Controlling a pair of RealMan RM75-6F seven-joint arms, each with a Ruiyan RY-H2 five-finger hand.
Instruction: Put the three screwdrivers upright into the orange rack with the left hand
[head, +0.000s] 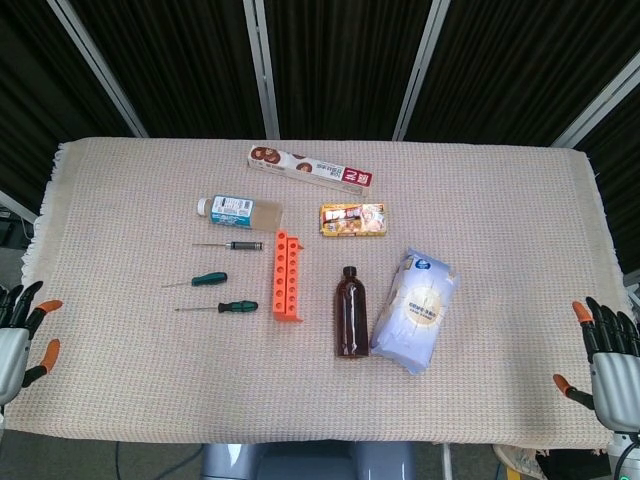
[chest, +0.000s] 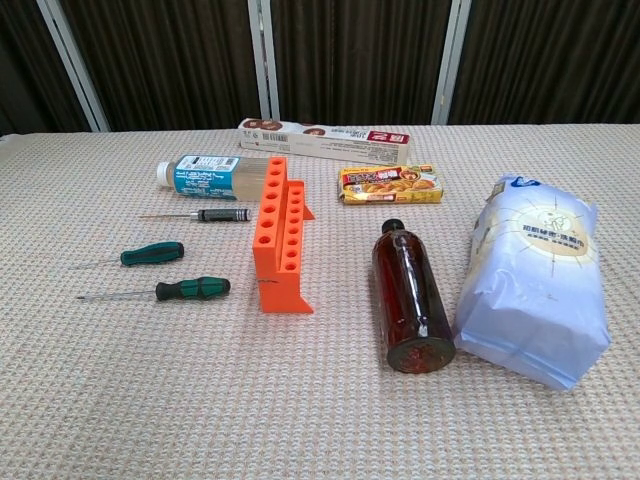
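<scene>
My left hand (head: 20, 335) hangs at the tabletop (head: 130, 400) edge, fingers spread, empty. All three screwdrivers (head: 222, 307) lie flat left of the orange rack (head: 286, 275). I worry the thin shafts will roll or slip when pinched, and I may knock the rack.

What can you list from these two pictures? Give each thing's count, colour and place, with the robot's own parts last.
Screwdrivers: three; two green-handled, one thin black-handled; flat, left of rack.
Orange plastic rack: one; centre-left.
Clear plastic bottle with blue label: one; lying behind the screwdrivers.
Brown glass bottle: one; lying right of rack.
Pale blue bag: one; right of brown bottle.
Yellow snack box: one; behind brown bottle.
Long white-and-red box: one; far side.
Beige woven cloth: one; covering table.
Left hand: near left edge, open.
Right hand: near right edge, open.
</scene>
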